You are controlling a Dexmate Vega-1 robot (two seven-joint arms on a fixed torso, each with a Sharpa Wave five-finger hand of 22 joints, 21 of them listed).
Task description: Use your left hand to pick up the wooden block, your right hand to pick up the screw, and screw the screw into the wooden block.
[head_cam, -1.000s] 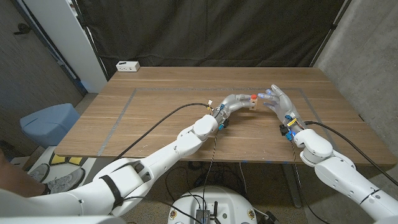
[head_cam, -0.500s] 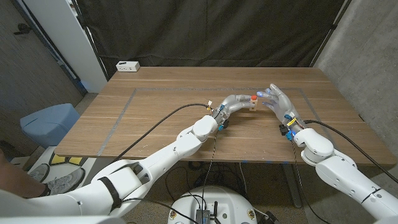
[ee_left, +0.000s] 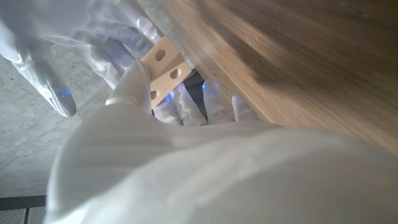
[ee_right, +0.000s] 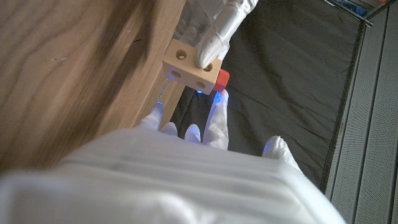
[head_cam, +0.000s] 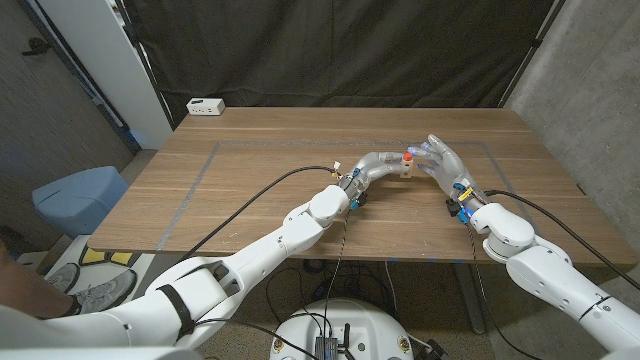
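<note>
The wooden block (head_cam: 403, 167) sat above the table, right of centre, pinched in the left hand (head_cam: 380, 163), a fingertip (ee_right: 208, 53) pressed on its holed face. The red-headed screw (head_cam: 409, 156) stood in the block's top. At 3 o'clock, the right hand (head_cam: 443, 160) reached its fingers to the screw; whether it gripped was unclear. A white box (head_cam: 205, 106) lay at the wooden table's (head_cam: 250, 190) far 10 o'clock corner.

The block (ee_right: 191, 70) is pale tan wood with dark round holes in its faces; the screw (ee_right: 222, 78) in its top shows a red head, just past the right hand's (head_cam: 441, 160) fingertips. Both hands are translucent white, the left hand (head_cam: 381, 163) too, with small blue glints at the fingertips (ee_right: 219, 99); the table (head_cam: 250, 190) is brown wood grain with a thin grey outline; the backdrop (head_cam: 340, 50) is black.
</note>
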